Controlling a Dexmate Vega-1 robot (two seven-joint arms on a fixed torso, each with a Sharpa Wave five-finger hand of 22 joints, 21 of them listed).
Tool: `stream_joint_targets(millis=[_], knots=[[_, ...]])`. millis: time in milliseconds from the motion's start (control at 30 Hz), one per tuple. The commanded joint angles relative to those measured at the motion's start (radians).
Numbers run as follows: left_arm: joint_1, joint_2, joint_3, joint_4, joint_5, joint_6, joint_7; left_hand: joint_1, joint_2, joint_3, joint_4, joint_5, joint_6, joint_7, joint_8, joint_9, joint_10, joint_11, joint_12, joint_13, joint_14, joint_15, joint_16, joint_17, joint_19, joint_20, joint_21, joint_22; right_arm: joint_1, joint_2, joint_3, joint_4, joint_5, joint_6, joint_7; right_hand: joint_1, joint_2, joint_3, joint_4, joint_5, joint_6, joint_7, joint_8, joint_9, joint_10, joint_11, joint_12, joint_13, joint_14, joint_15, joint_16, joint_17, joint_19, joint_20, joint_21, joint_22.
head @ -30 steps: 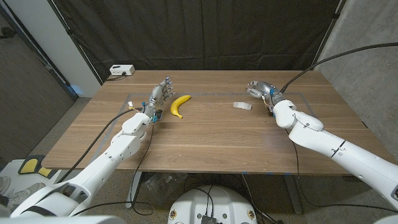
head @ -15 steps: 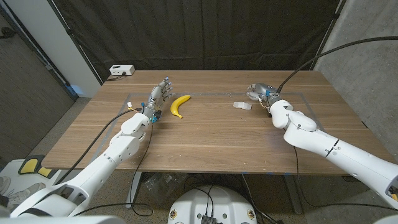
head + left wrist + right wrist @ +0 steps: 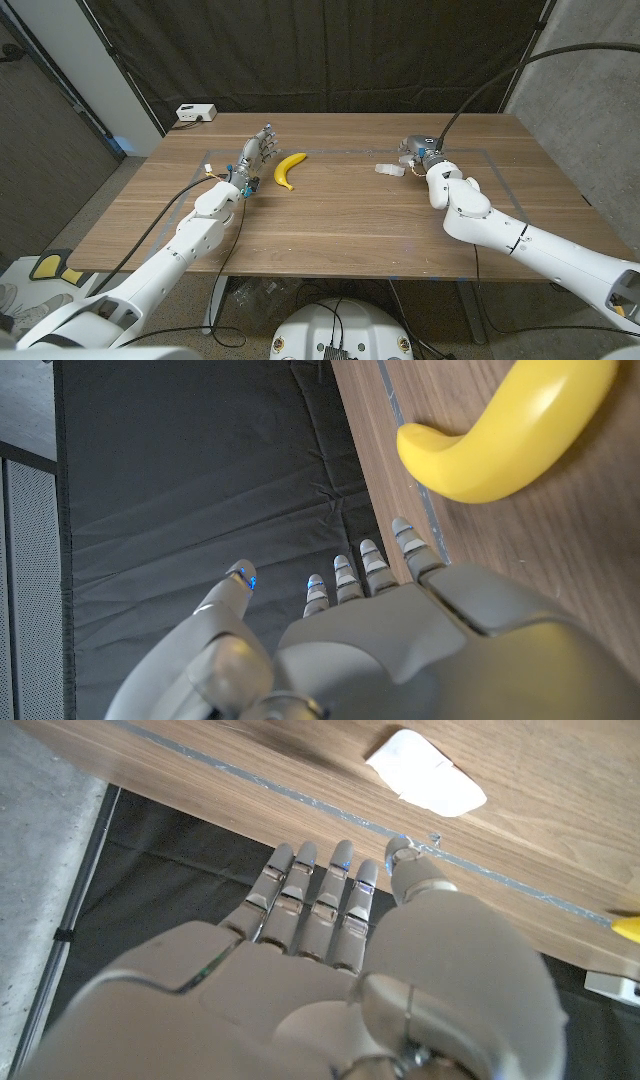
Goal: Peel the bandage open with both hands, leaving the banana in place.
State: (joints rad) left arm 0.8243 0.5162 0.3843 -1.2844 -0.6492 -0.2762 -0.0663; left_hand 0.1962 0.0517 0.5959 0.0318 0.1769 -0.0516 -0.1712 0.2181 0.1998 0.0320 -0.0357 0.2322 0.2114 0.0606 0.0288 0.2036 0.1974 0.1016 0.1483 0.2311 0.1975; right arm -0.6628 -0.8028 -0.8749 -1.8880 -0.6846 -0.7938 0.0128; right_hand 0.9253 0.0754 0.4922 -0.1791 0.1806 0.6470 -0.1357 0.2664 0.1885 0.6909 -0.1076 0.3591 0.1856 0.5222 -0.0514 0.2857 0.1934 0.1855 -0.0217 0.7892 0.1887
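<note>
Wooden table (image 3: 330, 215) bears bandage (image 3: 389, 169) just beside right robot hand (image 3: 415, 150).

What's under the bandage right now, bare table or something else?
The bandage lies flat on the bare wooden table, beside the right hand, apart from the banana. Nothing shows beneath its edges; the wood directly under it is covered.

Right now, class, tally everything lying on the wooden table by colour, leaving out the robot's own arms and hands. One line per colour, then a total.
Yellow: 1, the banana
White, on the tabletop: 1, the bandage
White, at the far left corner: 1, a small box
Total: 3
</note>
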Motion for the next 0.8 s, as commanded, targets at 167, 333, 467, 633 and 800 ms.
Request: stream_joint_targets(millis=[167, 333, 467, 633, 800], knots=[[-0.008, -0.004, 0.002, 0.014, -0.002, 0.002, -0.006, 0.002, -0.009, -0.005, -0.001, -0.002, 0.012, -0.002, -0.003, 0.002, 0.011, 0.003, 0.002, 0.003, 0.012, -0.001, 0.004, 0.004, 0.005, 0.007, 0.009, 0.004, 0.032, 0.032, -0.056, 0.041, -0.157, -0.064, 0.108, 0.022, -0.005, -0.011, 0.001, -0.004, 0.008, -0.002, -0.001, 0.001, 0.002, -0.004, -0.003, 0.003, 0.011, -0.151, 0.006, 0.003, 0.011, -0.002, 0.006, 0.002], [-0.013, -0.006, 0.002, 0.023, -0.004, 0.001, -0.012, 0.001, -0.01, -0.006, 0.0, -0.002, 0.014, -0.001, -0.003, 0.002, 0.013, 0.003, 0.002, 0.003, 0.012, -0.001, 0.004, 0.004, 0.005, 0.007, 0.009, 0.004, 0.037, 0.048, -0.064, 0.062, -0.187, -0.075, 0.128, 0.027, -0.011, -0.015, 0.003, -0.005, -0.007, -0.006, -0.011, 0.001, -0.008, -0.005, -0.011, 0.003, 0.005, -0.157, 0.0, 0.002, 0.013, -0.006, 0.008, 0.002], [-0.02, -0.011, 0.002, 0.038, -0.008, -0.005, -0.023, 0.0, -0.01, -0.007, 0.0, -0.002, 0.015, -0.001, -0.003, 0.001, 0.014, 0.005, 0.002, 0.003, 0.013, -0.002, 0.004, 0.004, 0.004, 0.008, 0.008, 0.004, 0.043, 0.06, -0.068, 0.084, -0.195, -0.066, 0.142, 0.018, -0.028, -0.03, 0.01, -0.007, -0.009, -0.006, -0.016, 0.001, -0.015, -0.008, -0.016, 0.003, 0.002, -0.152, -0.004, 0.002, 0.013, -0.004, 0.009, 0.002], [-0.026, -0.013, 0.003, 0.047, -0.008, -0.003, -0.024, -0.008, -0.013, -0.012, 0.005, -0.002, 0.022, -0.001, -0.001, 0.002, 0.016, 0.006, 0.002, 0.003, 0.014, 0.0, 0.004, 0.005, 0.003, 0.01, 0.008, 0.004, 0.035, 0.075, -0.061, 0.11, -0.199, -0.053, 0.112, -0.004, -0.051, -0.059, 0.024, -0.004, 0.019, -0.008, -0.014, 0.0, 0.005, -0.008, -0.014, 0.004, 0.017, -0.156, -0.001, 0.004, 0.022, -0.005, 0.013, 0.001], [-0.031, -0.014, 0.004, 0.055, -0.007, -0.001, -0.027, -0.014, -0.016, -0.017, 0.009, -0.001, 0.028, 0.004, 0.0, 0.002, 0.019, 0.007, 0.003, 0.003, 0.014, 0.001, 0.004, 0.006, 0.002, 0.011, 0.008, 0.004, 0.035, 0.09, -0.066, 0.137, -0.215, -0.051, 0.093, -0.001, -0.055, -0.064, 0.024, 0.004, 0.048, -0.013, -0.011, 0.0, 0.033, -0.015, -0.008, 0.004, 0.046, -0.165, 0.003, 0.003, 0.032, -0.007, 0.018, 0.0]])
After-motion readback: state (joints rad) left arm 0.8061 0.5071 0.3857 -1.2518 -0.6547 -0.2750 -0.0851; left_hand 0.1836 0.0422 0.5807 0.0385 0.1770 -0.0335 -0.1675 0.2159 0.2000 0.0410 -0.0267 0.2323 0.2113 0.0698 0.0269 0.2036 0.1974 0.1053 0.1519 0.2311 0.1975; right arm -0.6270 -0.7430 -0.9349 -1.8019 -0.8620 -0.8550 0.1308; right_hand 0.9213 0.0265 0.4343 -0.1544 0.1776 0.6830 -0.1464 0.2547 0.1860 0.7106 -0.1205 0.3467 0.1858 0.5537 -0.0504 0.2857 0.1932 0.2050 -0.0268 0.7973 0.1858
